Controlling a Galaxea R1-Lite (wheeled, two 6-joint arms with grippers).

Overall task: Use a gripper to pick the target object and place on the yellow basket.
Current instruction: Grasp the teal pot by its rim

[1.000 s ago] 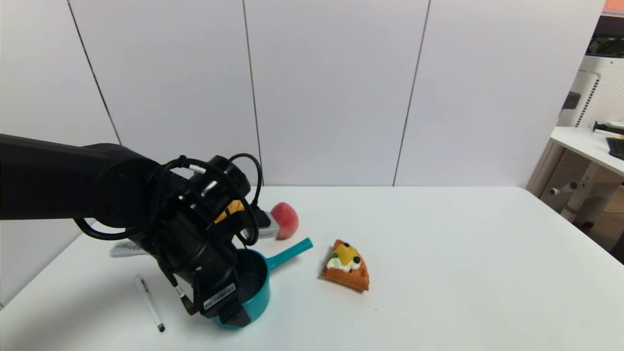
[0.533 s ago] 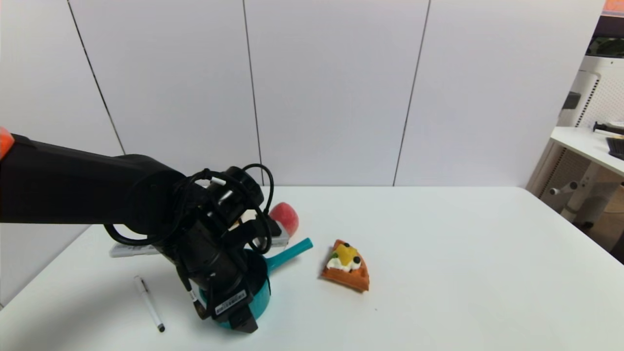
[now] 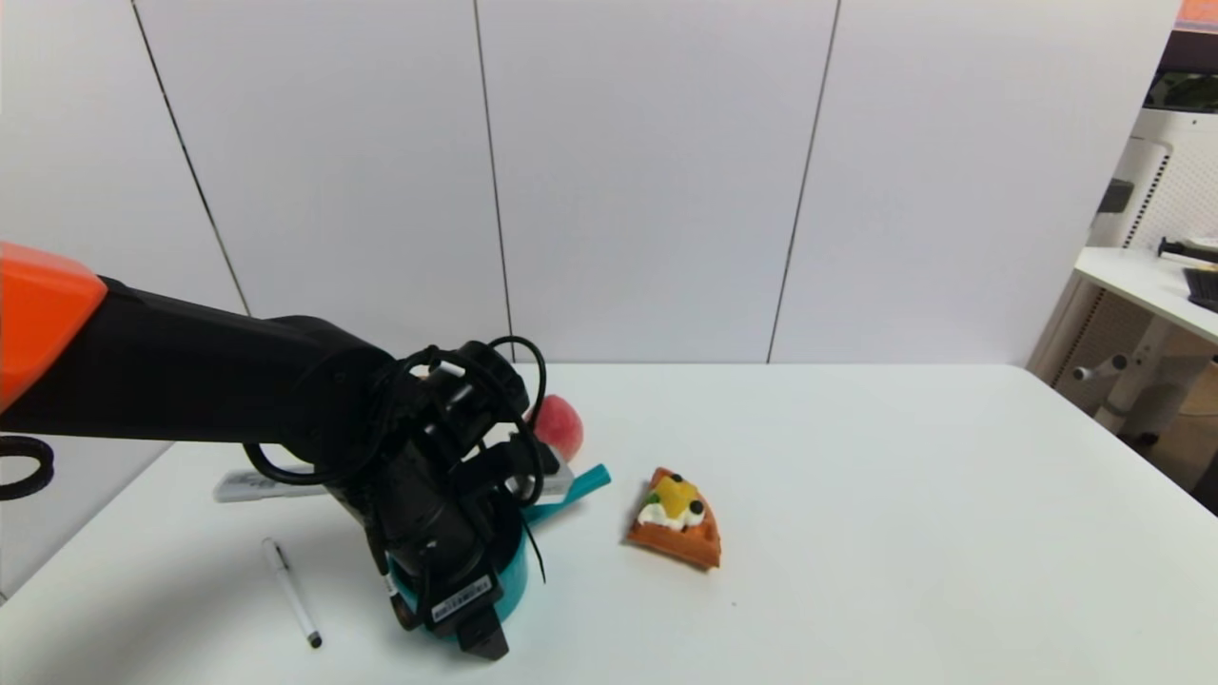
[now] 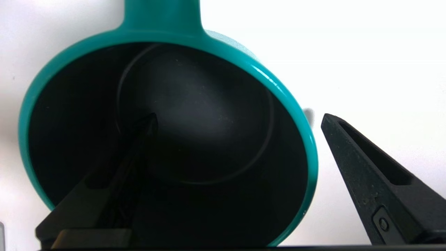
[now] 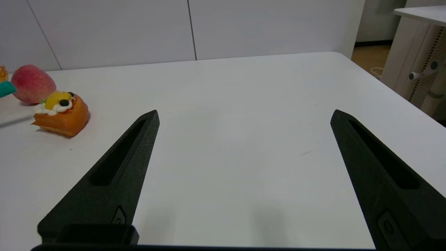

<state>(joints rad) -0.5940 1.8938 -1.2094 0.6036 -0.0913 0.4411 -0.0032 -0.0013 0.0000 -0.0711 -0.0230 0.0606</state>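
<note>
Black fingers (image 4: 366, 181), two on the left gripper (image 4: 238, 118), stand apart astride one teal saucepan's (image 4: 310, 150) rim.

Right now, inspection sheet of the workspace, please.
surface: white table, small dark speck
job's things: pan on table; sliver of basket beyond it
clutter: peach, waffle, marker, grey item
left gripper: open at pan, one finger over its inside, other outside the rim, not gripping
right gripper: open, idle above table
cables: looped along left arm
surroundings: white panels, side desk
</note>
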